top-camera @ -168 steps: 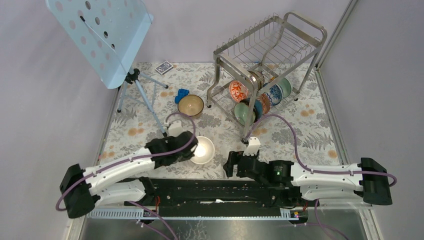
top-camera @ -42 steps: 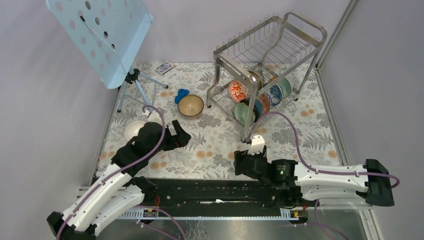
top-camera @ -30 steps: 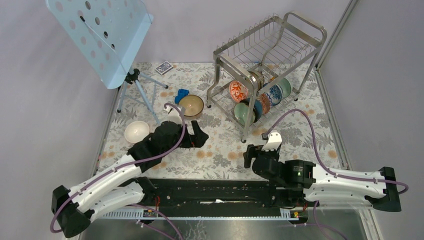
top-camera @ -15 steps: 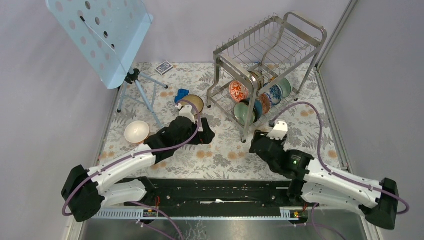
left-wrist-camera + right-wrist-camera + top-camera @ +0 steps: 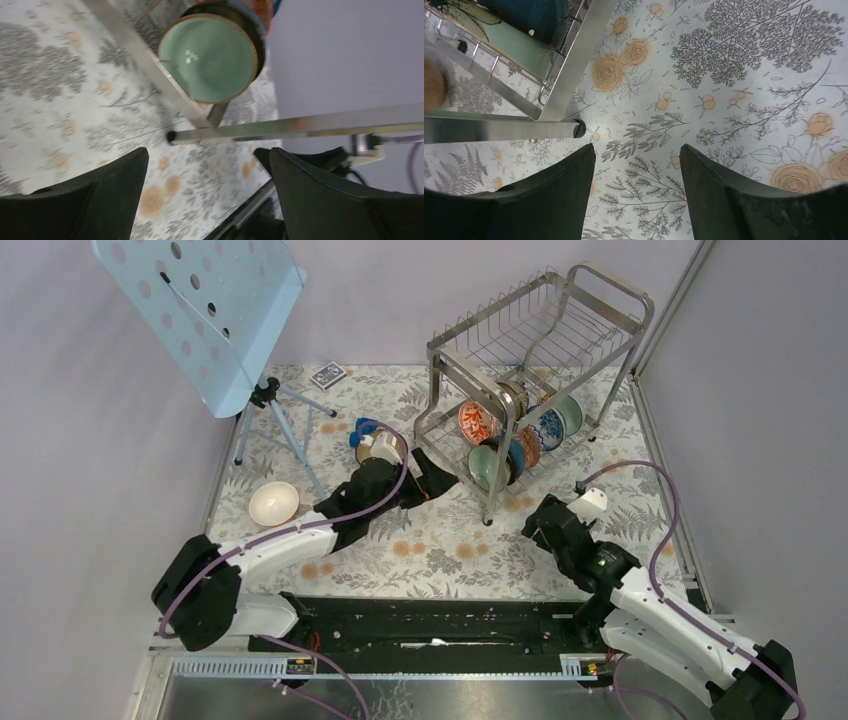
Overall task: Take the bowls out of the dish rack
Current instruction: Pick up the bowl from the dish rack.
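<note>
The dish rack [image 5: 540,335] stands at the back right, with several bowls upright in its lower tier: an orange-red one [image 5: 476,422], a pale green one [image 5: 487,466] and a blue-and-white one [image 5: 548,428]. A white bowl [image 5: 273,502] sits on the table at the left. My left gripper [image 5: 438,473] is open and empty, just left of the rack's front corner. In the left wrist view the green bowl [image 5: 209,59] shows behind a rack leg [image 5: 150,65], beyond the left gripper [image 5: 208,155]. My right gripper [image 5: 535,521] is open near the rack's front foot [image 5: 579,128], and in its wrist view this gripper [image 5: 638,150] holds nothing.
A pale blue perforated music stand [image 5: 200,310] on a tripod [image 5: 280,420] fills the back left. A card deck [image 5: 327,374] and a small blue object [image 5: 362,427] lie behind my left arm. A metal post [image 5: 665,310] runs along the right side.
My left arm has swung right from the white bowl to the rack's front. My right arm has reached forward and right toward the rack's foot, its jaws narrowing a little.
</note>
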Available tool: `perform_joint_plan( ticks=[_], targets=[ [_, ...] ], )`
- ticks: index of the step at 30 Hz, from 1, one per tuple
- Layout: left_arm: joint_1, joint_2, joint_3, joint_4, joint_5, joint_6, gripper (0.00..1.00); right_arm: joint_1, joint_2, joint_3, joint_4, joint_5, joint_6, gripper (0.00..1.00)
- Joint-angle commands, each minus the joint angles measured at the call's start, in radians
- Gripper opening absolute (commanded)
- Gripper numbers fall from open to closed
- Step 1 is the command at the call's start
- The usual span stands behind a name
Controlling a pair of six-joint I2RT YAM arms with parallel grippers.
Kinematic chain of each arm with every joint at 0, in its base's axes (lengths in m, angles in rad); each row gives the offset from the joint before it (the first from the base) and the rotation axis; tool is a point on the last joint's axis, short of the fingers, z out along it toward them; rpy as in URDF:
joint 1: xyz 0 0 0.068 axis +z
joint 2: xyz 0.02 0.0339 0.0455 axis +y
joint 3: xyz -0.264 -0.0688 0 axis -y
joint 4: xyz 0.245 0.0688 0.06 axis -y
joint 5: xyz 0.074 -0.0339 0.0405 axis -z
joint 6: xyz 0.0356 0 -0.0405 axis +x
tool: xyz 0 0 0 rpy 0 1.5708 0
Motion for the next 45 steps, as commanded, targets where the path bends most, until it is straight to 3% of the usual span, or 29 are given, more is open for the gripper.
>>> perform_joint_plan(
  ticks=[1,9,16,36,45],
  targets=[
    [-0.013,0.067,0.014,0.329,0.033,-0.157,0.94,-0.033,-0.054,-0.056,0.121,-0.048,0.047,0.68],
    [-0.015,0.226,0.035,0.521,0.019,-0.238,0.91,-0.034,-0.178,-0.075,0.116,-0.061,-0.003,0.66],
    [-0.016,0.379,0.099,0.634,0.051,-0.324,0.77,-0.034,-0.199,-0.073,0.091,-0.097,-0.018,0.66],
    [-0.021,0.595,0.272,0.655,0.113,-0.323,0.59,-0.034,-0.267,-0.122,0.057,-0.178,-0.035,0.62],
    [-0.031,0.622,0.335,0.569,0.093,-0.238,0.55,-0.034,-0.265,-0.120,0.045,-0.179,-0.041,0.62]
  ],
)
